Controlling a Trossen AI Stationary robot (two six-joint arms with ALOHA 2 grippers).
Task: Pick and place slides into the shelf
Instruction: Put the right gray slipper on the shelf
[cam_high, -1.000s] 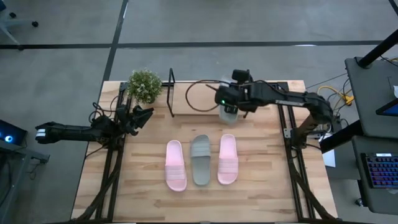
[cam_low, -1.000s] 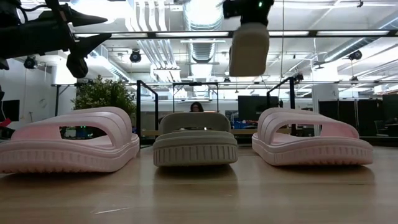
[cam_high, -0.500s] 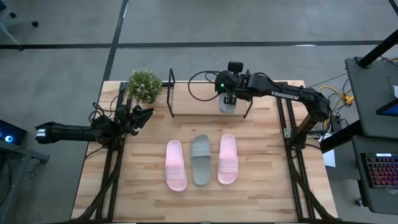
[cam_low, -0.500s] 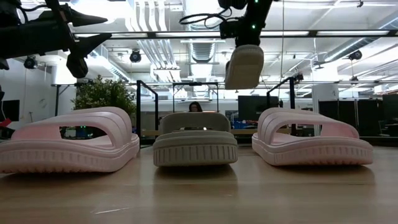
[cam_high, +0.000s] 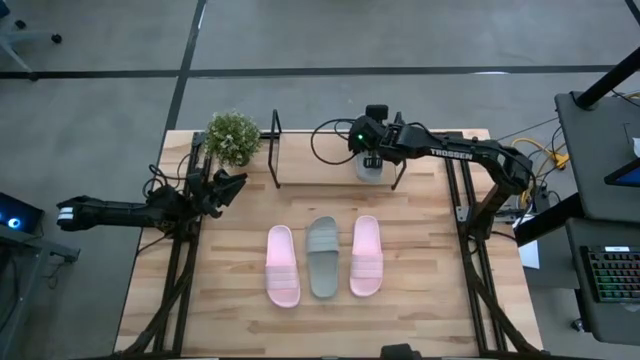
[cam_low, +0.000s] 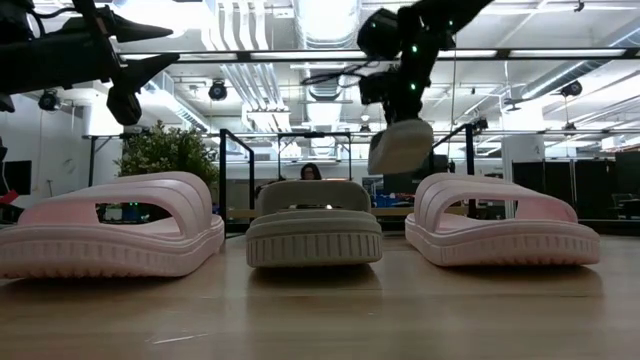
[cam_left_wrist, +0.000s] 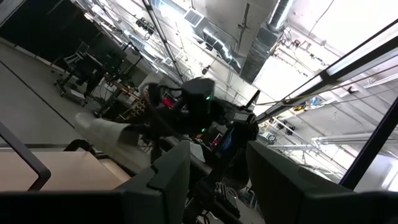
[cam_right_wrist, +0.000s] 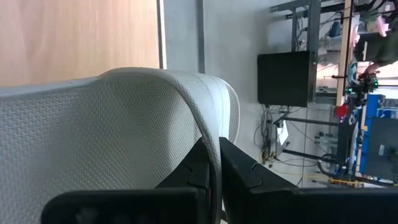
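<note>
Over the black wire shelf (cam_high: 274, 150) at the table's far side, my right gripper (cam_high: 371, 150) is shut on a grey slide (cam_high: 368, 169). In the low view that slide (cam_low: 400, 147) hangs under the gripper (cam_low: 404, 100), above the table. Three more slides lie sole-down side by side mid-table: a pink one (cam_high: 283, 265), a grey one (cam_high: 322, 257) and another pink one (cam_high: 366, 256). My left gripper (cam_high: 228, 186) waits open near the table's left edge with nothing between its fingers. My right gripper pinches a thin curved wall of the grey slide, seemingly the strap's edge (cam_right_wrist: 208, 134), between its two shut fingers (cam_right_wrist: 239, 171). The fingers slant down from above. The slide hangs tilted below them, clear of the table and the shelf.
A small green potted plant (cam_high: 233, 137) stands at the far left corner beside the shelf's left upright. The shelf's right upright (cam_high: 400, 172) is close beside the hanging slide. Bare wood lies between the shelf and the row of slides.
My right gripper has come down and gone toward the table's far edge, over the shelf, rolling its wrist on the way. The grey slide has gone with it, now lower and tilted, still clear of the table.
</note>
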